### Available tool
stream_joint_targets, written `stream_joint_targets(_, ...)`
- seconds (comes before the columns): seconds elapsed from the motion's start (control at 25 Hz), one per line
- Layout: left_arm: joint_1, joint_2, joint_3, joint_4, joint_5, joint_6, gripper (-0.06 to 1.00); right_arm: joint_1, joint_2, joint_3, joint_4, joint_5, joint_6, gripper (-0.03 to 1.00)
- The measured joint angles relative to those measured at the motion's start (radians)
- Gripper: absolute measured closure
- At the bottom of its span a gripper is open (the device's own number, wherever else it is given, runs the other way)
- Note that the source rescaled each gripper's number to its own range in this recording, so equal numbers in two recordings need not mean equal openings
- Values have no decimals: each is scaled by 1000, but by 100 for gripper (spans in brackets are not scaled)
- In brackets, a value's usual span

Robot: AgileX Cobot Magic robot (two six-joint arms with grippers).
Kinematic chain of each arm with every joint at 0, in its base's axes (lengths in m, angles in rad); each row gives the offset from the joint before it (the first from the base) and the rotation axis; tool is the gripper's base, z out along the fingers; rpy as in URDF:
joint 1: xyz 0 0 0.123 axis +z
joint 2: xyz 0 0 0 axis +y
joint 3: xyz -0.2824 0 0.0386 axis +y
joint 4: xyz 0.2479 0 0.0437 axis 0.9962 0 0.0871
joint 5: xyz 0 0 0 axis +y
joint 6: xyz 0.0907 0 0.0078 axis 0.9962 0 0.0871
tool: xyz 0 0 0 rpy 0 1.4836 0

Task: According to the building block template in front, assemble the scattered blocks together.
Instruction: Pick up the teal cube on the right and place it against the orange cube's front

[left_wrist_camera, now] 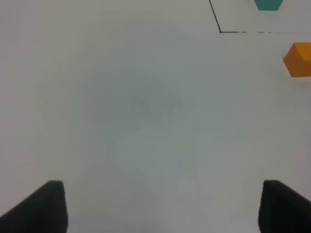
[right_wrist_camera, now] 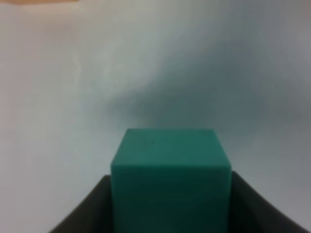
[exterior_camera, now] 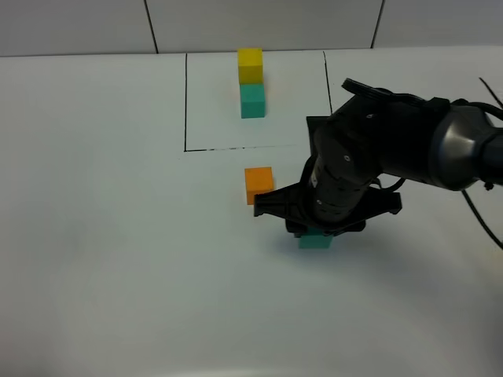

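None of your 3 loose cubes is joined yet: your right fingers [right_wrist_camera: 90, 213] grip the teal cube [exterior_camera: 315, 241] by both sides near the orange cube [exterior_camera: 258, 184], short of the template [exterior_camera: 251, 82], your left fingers [left_wrist_camera: 43, 206] gape empty, and I cannot see the yellow one.

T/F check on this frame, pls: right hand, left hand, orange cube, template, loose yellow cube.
1. The right hand has the loose teal matte cube between its fingers. True.
2. The orange matte cube lies inside the black-outlined rectangle. False: it sits outside, on the near side of the line.
3. The left hand holds a cube. False: it is open with only bare table between its fingers.
4. The joined yellow-and-teal matte cube template sits inside the rectangle. True.
5. A loose yellow cube lies in plain view next to the orange one. False: no loose yellow cube shows in any view.
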Motion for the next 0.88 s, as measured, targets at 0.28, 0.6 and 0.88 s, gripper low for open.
stream_joint_targets(0.28, 0, 0, 0, 0, 0, 0, 19, 45, 108, -153, 3, 55, 16, 94)
stream_joint_targets(0.6, 0, 0, 0, 0, 0, 0, 19, 45, 210, -285, 26, 101, 22, 94)
stream_joint_targets(0.88, 0, 0, 0, 0, 0, 0, 19, 65, 254, -322, 38, 72, 28, 94)
